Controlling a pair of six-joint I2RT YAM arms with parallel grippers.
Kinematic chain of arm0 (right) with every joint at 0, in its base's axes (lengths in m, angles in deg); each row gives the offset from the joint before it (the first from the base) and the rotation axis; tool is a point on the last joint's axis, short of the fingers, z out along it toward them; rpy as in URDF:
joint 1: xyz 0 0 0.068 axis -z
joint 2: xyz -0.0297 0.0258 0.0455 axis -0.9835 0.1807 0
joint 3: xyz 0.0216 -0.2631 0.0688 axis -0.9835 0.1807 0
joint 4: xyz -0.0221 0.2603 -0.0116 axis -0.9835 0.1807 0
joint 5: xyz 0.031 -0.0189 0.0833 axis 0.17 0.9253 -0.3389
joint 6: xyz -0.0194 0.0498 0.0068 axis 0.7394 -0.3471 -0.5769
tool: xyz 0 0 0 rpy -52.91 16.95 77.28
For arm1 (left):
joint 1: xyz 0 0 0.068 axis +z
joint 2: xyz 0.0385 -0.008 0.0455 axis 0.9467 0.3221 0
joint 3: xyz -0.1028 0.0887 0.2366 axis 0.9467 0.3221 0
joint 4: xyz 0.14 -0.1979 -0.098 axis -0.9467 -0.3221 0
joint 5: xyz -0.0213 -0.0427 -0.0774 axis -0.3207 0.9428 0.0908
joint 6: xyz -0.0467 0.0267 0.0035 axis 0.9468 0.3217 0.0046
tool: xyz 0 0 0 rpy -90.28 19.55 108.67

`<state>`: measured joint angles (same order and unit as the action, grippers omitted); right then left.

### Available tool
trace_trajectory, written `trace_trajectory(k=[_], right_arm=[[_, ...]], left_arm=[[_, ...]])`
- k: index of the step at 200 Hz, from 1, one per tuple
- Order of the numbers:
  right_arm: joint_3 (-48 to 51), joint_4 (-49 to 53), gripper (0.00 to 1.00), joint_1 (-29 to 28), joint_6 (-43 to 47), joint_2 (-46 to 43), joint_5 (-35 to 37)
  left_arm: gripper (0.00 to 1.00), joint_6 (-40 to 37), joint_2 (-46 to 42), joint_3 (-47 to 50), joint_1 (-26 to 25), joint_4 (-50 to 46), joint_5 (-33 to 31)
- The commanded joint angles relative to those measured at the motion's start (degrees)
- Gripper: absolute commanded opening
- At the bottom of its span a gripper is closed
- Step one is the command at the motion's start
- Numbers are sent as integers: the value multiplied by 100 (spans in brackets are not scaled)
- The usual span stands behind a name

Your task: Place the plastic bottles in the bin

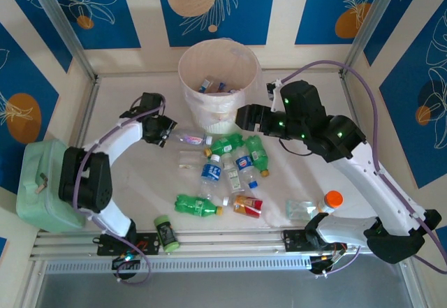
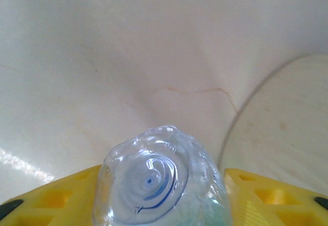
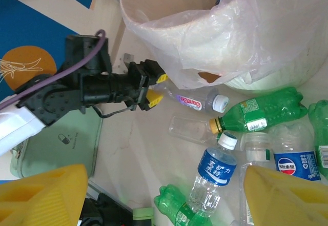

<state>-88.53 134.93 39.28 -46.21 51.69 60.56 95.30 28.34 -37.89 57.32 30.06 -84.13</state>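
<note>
Cream, bag-lined bin (image 1: 209, 109) stands upright with a few bottles (image 1: 211, 84) inside; clear bottle (image 1: 190, 138) lies on its side just left of its base, green bottles (image 1: 227, 144) and blue-labelled bottles (image 1: 211, 172) lie scattered in front.

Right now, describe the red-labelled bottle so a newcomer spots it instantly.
Start at the round cream bin at the back and come toward the table's near edge. In the nearest row, right of a lying green bottle, is the red-labelled bottle; its red-orange label sets it apart from green and blue-labelled neighbours.
</note>
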Motion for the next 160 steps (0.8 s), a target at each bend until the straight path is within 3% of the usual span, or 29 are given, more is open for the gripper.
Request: trace_trajectory(k=[1,45,67,114,160], right_arm=[[-130,-150,80,-73,94,-58,-175],[-449,-340,82,-12,133,260,-1179],[-693,-382,84,30,82,530,-1663],[-1199,-592,95,402,-375,1070,-2730],[-1865,-580,99,754,-726,1574,-3408]], left_arm=[[54,-360,-601,0,5,-518,-160],[54,-1052,-1702,-71,101,-818,-171],[54,-1266,-2130,-46,216,-435,238],[54,-516,-2608,203,350,2480,1864],[53,378,-2304,69,362,4908,2683]])
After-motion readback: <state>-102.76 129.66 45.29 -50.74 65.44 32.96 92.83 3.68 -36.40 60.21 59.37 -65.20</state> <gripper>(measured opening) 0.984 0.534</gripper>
